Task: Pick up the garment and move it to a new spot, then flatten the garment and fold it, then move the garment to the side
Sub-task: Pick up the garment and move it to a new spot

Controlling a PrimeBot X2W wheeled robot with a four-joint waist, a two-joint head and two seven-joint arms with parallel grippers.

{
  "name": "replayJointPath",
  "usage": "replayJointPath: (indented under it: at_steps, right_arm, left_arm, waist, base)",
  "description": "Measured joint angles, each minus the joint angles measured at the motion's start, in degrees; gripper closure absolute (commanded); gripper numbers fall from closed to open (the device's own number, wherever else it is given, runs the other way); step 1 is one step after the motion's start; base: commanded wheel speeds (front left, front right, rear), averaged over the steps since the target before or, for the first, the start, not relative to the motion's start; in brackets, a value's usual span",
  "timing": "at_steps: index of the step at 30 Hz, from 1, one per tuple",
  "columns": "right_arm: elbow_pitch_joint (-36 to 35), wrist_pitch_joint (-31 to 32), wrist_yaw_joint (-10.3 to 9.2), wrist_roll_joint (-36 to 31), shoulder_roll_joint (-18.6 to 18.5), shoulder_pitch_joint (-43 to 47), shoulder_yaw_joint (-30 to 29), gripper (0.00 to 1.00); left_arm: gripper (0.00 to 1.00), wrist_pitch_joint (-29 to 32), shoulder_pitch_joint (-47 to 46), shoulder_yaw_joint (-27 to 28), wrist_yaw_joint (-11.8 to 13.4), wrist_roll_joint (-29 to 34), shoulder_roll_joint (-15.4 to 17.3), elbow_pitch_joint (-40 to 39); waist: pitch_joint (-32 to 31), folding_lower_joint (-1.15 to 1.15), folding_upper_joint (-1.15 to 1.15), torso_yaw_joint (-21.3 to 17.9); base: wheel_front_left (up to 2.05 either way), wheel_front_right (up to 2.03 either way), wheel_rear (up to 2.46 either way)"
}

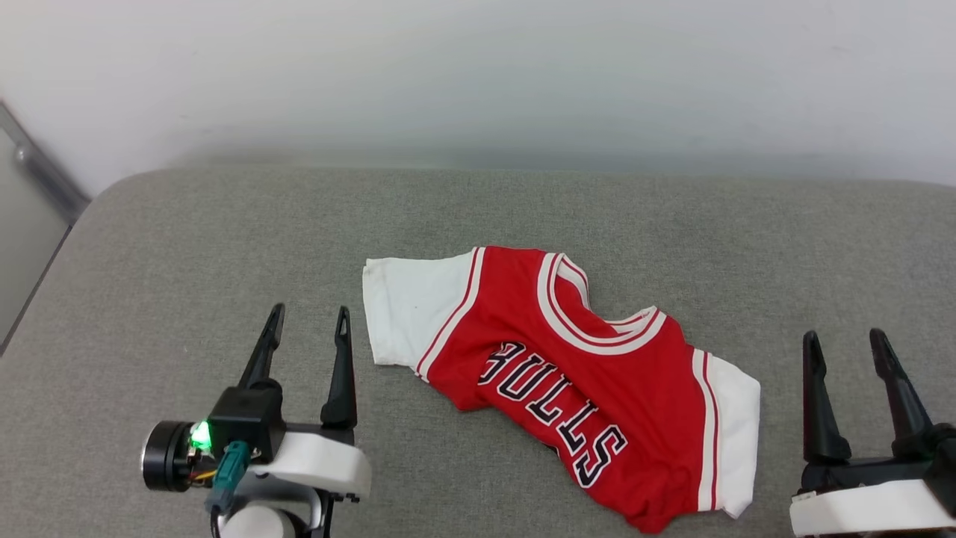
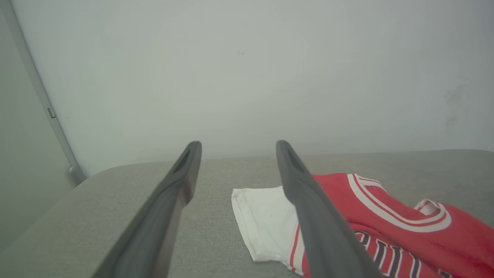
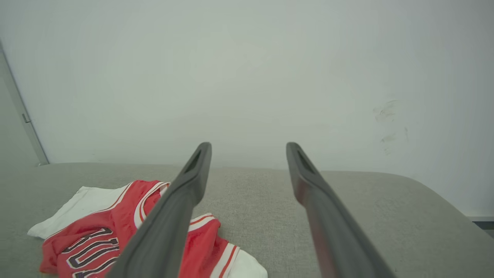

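Note:
The garment (image 1: 567, 373), a red jersey with white short sleeves and black "BULLS" lettering, lies crumpled and skewed on the grey cushion, its lower part tucked under. My left gripper (image 1: 310, 321) stands open just left of the white sleeve, apart from it. My right gripper (image 1: 844, 344) is open to the right of the other sleeve, holding nothing. In the left wrist view the garment (image 2: 386, 220) lies past the open left gripper (image 2: 237, 148) to the right. The right wrist view has the garment (image 3: 108, 227) low on the left of the open right gripper (image 3: 249, 150).
The grey cushioned surface (image 1: 187, 246) has a rounded far-left corner and ends at a pale wall (image 1: 478, 75). A grey rail or frame (image 1: 45, 172) runs down the left edge. Bare cushion lies behind the garment and to both sides.

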Motion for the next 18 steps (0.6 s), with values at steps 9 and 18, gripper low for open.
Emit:
replayJointPath:
  at_steps: [9, 18]
  right_arm:
    - [2.42, -0.01, 0.00, 2.70, 0.01, 2.96, 0.85, 0.00]
    - [3.50, -0.01, 0.00, 3.28, 0.00, 4.83, 0.57, 0.00]
  left_arm:
    - [0.00, 0.00, 7.93, 7.50, -4.86, 5.48, -4.27, -0.04]
    - [0.00, 0.00, 12.17, 12.44, -8.82, 9.50, -7.76, 0.30]
  waist:
    - [-1.94, 0.00, 0.00, -0.17]
    - [-2.71, 0.00, 0.00, -0.13]
  base:
    - [0.00, 0.00, 0.00]
    - [0.00, 0.00, 0.00]
